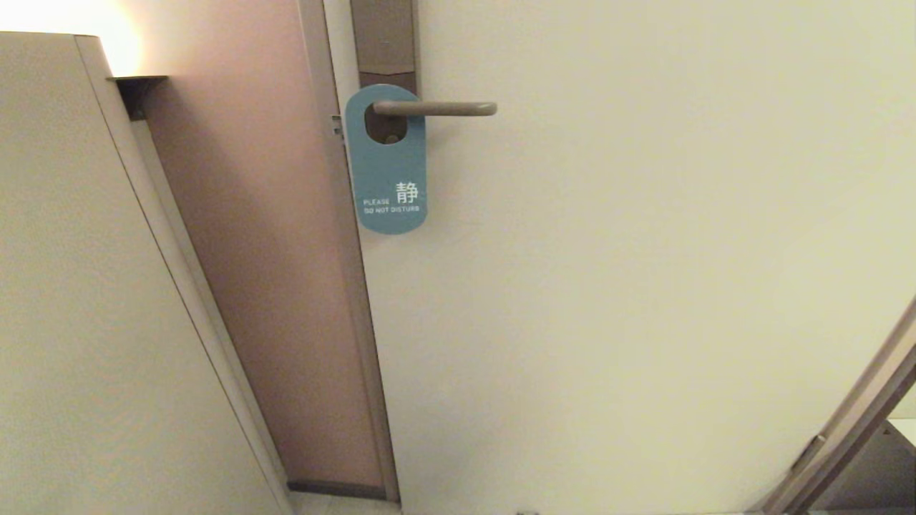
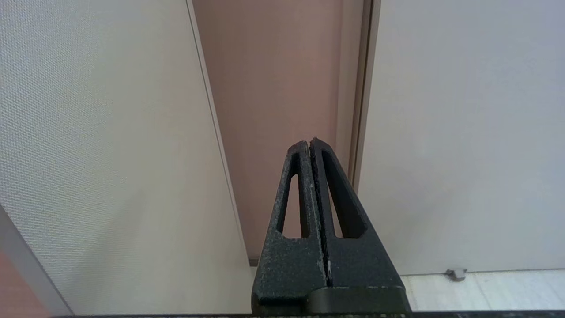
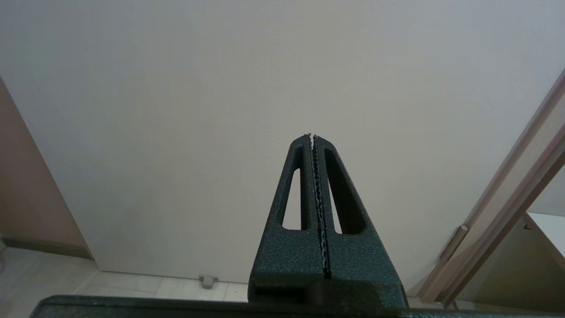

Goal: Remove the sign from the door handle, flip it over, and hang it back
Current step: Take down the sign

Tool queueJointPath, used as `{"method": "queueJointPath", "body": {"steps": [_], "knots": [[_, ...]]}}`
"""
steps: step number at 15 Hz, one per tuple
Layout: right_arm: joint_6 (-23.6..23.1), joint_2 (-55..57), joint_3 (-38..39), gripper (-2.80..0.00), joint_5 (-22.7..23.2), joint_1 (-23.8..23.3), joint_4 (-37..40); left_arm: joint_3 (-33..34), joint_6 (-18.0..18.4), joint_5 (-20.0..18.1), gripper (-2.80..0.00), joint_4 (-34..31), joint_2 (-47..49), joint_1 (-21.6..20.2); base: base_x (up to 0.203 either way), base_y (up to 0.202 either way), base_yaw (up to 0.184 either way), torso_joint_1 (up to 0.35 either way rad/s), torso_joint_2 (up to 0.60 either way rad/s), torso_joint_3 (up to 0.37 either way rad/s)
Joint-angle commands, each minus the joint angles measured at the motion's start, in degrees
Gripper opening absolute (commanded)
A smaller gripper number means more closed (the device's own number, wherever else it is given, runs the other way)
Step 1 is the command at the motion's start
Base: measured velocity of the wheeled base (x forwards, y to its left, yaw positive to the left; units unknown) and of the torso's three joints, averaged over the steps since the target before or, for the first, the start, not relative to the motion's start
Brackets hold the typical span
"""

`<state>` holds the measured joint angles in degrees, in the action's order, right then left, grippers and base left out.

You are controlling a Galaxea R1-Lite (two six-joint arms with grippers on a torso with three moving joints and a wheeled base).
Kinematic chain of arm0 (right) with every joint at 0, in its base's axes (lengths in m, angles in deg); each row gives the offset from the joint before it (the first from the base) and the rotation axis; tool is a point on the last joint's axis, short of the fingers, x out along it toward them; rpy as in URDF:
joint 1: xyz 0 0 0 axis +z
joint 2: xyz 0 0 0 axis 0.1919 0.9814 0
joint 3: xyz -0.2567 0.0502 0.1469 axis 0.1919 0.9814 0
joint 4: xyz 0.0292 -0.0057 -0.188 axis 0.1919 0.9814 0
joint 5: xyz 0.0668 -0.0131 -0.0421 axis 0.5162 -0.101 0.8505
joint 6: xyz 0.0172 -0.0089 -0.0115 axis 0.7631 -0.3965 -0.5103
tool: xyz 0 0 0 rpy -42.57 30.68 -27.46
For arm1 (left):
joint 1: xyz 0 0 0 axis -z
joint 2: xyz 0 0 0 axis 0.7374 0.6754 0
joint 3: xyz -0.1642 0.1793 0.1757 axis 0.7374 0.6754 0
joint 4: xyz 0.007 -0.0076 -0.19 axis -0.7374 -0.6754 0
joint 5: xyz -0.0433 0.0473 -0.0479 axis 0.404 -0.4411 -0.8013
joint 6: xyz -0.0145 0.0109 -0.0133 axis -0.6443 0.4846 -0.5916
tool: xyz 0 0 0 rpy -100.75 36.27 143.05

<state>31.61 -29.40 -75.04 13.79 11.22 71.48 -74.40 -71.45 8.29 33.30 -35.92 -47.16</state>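
Sign (image 1: 386,161), blue-grey with white text, hangs on door handle (image 1: 434,109)

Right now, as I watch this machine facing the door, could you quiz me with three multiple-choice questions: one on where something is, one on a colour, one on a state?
1. Where does the sign hang?
A. On the door handle
B. On the floor
C. In the left gripper

2. Which colour faces outward on the sign?
A. White with blue text
B. Blue-grey with white text
C. Red

3. How do the jaws of the right gripper stand?
A. Wide open
B. Closed on the sign
C. Closed on nothing

Answers:
1. A: the handle's lever passes through the sign's hole.
2. B: white "Please do not disturb" lettering shows on blue-grey.
3. C: the fingers meet with only the door behind them.
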Motion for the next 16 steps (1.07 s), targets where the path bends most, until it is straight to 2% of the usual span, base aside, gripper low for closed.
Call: {"method": "queueJointPath", "body": {"steps": [1, 3, 4, 7, 13, 16], "knots": [[-0.04, 0.07, 0.00, -2.80, -0.01, 0.02, 0.00, 0.00, 0.41, 0.12, -2.80, 0.22, 0.07, 0.00, 0.000, 0.000, 0.000, 0.000, 0.00, 0.000], [-0.04, 0.07, 0.00, -2.80, -0.01, 0.02, -0.08, -0.52, 1.10, -0.34, -2.80, 3.03, 0.07, 0.00, 0.000, 0.000, 0.000, 0.000, 0.00, 0.000], [-0.04, 0.07, 0.00, -2.80, -0.01, 0.02, 0.00, -1.34, 2.05, -1.77, -2.80, 3.80, 0.07, 0.00, 0.000, 0.000, 0.000, 0.000, 0.00, 0.000], [-0.04, 0.07, 0.00, -2.80, -0.01, 0.02, 0.00, -5.23, 2.72, -3.52, -2.80, 2.96, 0.07, 0.00, 0.000, 0.000, 0.000, 0.000, 0.00, 0.000], [-0.04, 0.07, 0.00, -2.80, -0.01, 0.02, 0.00, -20.82, 3.03, -5.09, -2.80, -10.24, 1.89, 0.00, 0.000, 0.000, 0.000, 0.000, 0.00, 0.000], [-0.04, 0.07, 0.00, -2.80, -0.01, 0.02, -0.06, -27.57, 2.99, -4.81, -2.80, -12.53, 8.51, 0.08, 0.000, 0.000, 0.000, 0.000, 0.00, 0.000]]}}
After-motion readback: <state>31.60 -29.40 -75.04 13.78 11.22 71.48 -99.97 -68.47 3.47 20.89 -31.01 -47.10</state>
